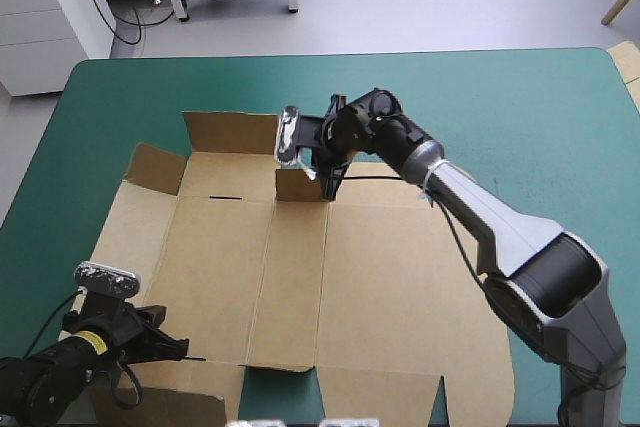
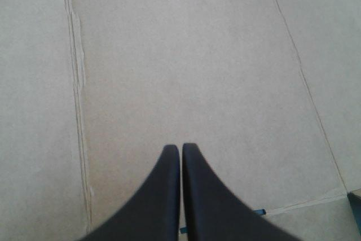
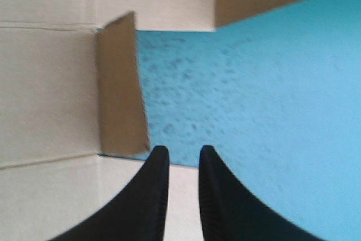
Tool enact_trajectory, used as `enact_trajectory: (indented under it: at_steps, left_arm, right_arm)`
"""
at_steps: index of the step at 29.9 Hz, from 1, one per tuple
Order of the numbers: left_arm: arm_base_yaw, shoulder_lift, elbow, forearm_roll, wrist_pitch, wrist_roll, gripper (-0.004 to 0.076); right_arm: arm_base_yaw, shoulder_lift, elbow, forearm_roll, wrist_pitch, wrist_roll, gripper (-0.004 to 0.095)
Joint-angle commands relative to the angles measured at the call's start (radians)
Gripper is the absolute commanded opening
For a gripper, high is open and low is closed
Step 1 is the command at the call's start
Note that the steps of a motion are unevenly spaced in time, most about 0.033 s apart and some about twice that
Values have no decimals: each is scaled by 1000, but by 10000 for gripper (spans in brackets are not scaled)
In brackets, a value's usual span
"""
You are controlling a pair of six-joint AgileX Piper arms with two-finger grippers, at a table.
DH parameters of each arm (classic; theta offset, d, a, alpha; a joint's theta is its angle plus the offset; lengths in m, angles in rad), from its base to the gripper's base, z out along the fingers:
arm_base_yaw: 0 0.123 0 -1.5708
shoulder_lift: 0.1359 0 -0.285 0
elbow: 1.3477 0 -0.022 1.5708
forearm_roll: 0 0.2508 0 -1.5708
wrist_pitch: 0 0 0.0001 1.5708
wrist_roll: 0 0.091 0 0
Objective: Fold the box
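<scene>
The brown box (image 1: 300, 277) lies as a mostly flat cut sheet on the teal-green table. A small flap (image 1: 298, 185) stands raised at its far edge, and a larger far flap (image 1: 228, 133) and a far-left flap (image 1: 155, 169) tilt up. My right gripper (image 1: 331, 185) hangs just beside the small flap (image 3: 121, 88), its fingers a narrow gap apart with nothing between them (image 3: 179, 150). My left gripper (image 1: 185, 352) sits low over the box's near-left panel, shut, with only flat board (image 2: 186, 55) ahead of its tips (image 2: 180, 148).
Bare teal-green cover (image 1: 480, 107) stretches beyond the box's far edge and to the right (image 3: 254, 94). The table's left edge (image 1: 40, 147) runs close to the box's left flaps. A near flap (image 1: 375, 397) reaches toward the table's front edge.
</scene>
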State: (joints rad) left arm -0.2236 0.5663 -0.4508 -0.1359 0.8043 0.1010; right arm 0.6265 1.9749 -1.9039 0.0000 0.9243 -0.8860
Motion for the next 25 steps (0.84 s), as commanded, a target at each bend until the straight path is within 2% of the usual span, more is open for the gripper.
enact_trajectory:
  at_steps: [1,5,9,13,17,21,25]
  left_arm:
    - [1,4,-24,-11,-50,-6,-8]
    - [1,4,-24,-11,-50,-6,-8]
    - [1,4,-24,-14,-50,-6,-8]
    - [1,4,-24,-14,-50,-6,-8]
    - [1,4,-24,-14,-50,-6,-8]
    - [1,4,-24,-14,-50,-6,-8]
    - [1,4,-24,-14,-48,-6,-8]
  right_arm:
    - [-56,-133,-32,-41,-3,106,98]
    - [-156,-200,-32,-41,82,236,42]
    - [-290,-243,-30,-15,240,290,20]
    - [-443,-328,41,98,245,351,20]
    - [-590,-452,196,182,245,385,19]
    - [-706,-618,393,196,245,418,20]
    - [-754,-783,581,191,243,464,20]
